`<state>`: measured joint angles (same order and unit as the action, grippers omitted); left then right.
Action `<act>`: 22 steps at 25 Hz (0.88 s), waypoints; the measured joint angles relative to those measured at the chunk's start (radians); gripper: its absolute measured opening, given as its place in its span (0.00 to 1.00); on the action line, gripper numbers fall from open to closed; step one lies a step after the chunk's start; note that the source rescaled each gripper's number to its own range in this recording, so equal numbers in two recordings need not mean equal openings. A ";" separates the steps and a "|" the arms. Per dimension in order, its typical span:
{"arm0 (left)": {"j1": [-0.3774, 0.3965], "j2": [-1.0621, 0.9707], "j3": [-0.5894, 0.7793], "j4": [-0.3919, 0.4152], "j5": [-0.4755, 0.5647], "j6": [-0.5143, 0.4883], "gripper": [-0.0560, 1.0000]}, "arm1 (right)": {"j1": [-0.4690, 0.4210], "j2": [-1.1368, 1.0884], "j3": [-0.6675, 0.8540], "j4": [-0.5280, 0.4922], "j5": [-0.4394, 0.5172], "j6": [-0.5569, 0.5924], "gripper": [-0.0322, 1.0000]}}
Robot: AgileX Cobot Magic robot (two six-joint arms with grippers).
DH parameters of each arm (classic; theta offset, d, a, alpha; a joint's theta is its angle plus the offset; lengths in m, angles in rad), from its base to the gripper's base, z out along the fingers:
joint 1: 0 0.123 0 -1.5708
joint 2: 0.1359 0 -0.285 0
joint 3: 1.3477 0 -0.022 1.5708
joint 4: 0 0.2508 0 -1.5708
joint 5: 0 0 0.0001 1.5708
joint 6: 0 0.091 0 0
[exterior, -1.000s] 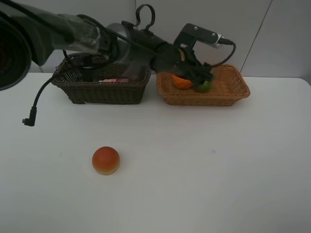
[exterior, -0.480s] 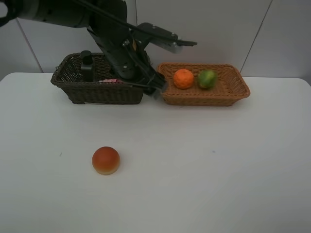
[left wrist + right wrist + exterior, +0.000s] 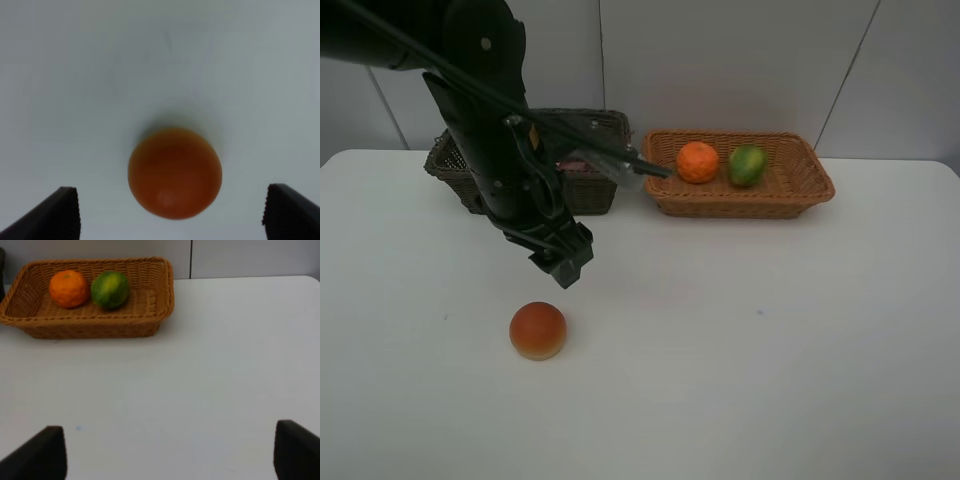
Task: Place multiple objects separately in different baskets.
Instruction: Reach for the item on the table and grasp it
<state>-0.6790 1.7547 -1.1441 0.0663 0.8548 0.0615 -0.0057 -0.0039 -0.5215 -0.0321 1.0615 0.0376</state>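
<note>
A red-orange peach-like fruit (image 3: 537,330) lies alone on the white table at the front left. My left gripper (image 3: 561,266) hangs open just above and behind it. In the left wrist view the fruit (image 3: 174,172) sits between the two dark fingertips (image 3: 59,214), untouched. The orange (image 3: 697,161) and the green round fruit (image 3: 747,164) rest side by side in the light tan basket (image 3: 740,206). The left arm covers much of the dark brown basket (image 3: 603,192) and hides its contents. My right gripper (image 3: 170,452) is open over bare table, facing the tan basket (image 3: 90,324).
The black left arm (image 3: 495,130) rises from the back left across the dark basket. White table (image 3: 770,350) stretches in front of and to the right of the baskets. A wall stands close behind them.
The left arm swung away from the tan basket, leftward and toward the front, and came down over the peach-like fruit. The orange and green fruit are now uncovered in the tan basket.
</note>
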 joint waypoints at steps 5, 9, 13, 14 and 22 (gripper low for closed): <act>0.000 0.000 0.108 0.004 -0.063 0.045 0.95 | 0.000 0.000 0.000 0.000 0.000 0.000 0.80; 0.000 0.000 0.154 0.017 -0.118 0.053 0.95 | 0.000 0.000 0.000 0.000 0.000 0.000 0.80; 0.000 0.018 0.165 0.033 -0.133 0.054 0.95 | 0.000 0.000 0.000 0.001 0.000 0.000 0.80; 0.000 0.028 0.166 0.040 -0.138 0.055 0.95 | 0.000 0.000 0.000 0.001 0.000 0.000 0.80; -0.021 0.077 0.170 0.041 -0.173 0.098 0.95 | 0.000 0.000 0.000 0.001 0.000 0.000 0.80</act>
<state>-0.6999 1.8313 -0.9736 0.1073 0.6817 0.1596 -0.0057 -0.0039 -0.5215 -0.0311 1.0615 0.0376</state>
